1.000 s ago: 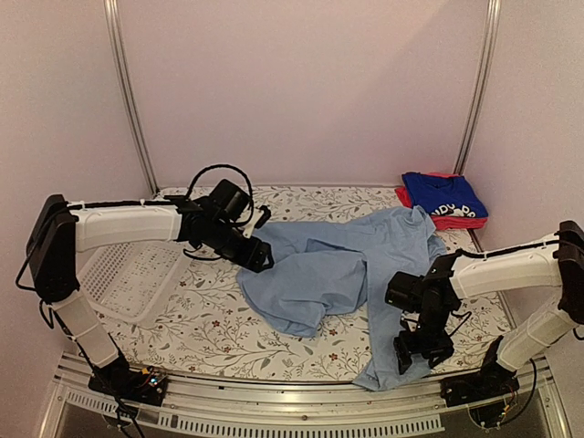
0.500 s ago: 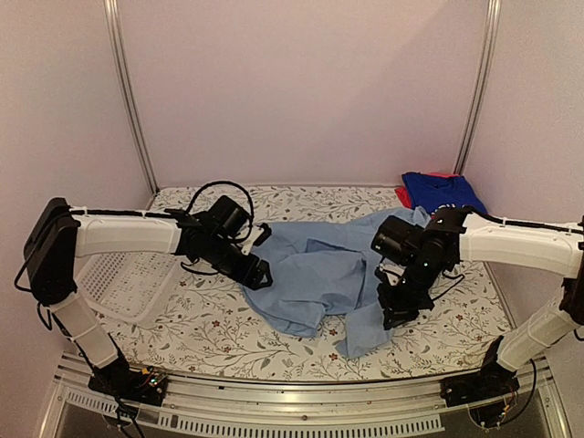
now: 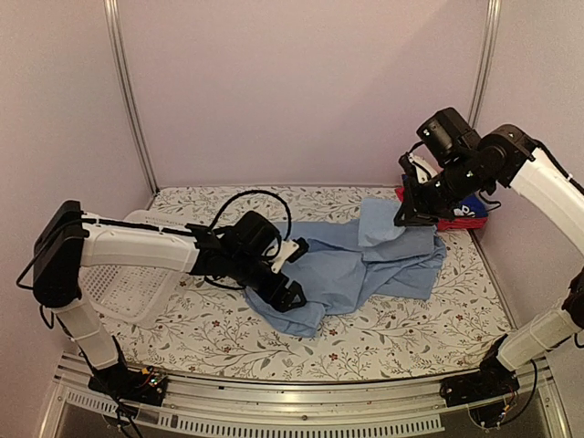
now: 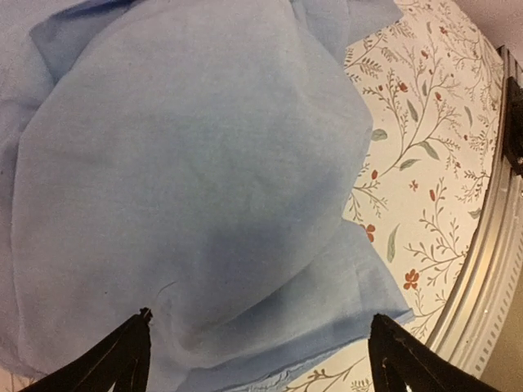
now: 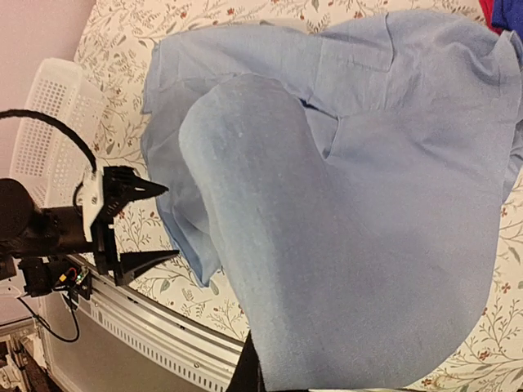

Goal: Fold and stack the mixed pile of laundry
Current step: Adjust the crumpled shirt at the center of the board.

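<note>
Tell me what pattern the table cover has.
The cream cloth table cover shows leafy vines and small red flowers; clearest in the left wrist view.

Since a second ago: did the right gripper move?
Yes. The right gripper went from the near rail up and back to the folded stack at the far right corner, pulling the light-blue shirt along.

White print shows on the royal-blue shirt [image 3: 473,203] at the far right corner of the floral table cover [image 3: 219,338], but most of it is hidden and only the letters "RO" can be made out. No other writing, label, brand or number is legible.
</note>
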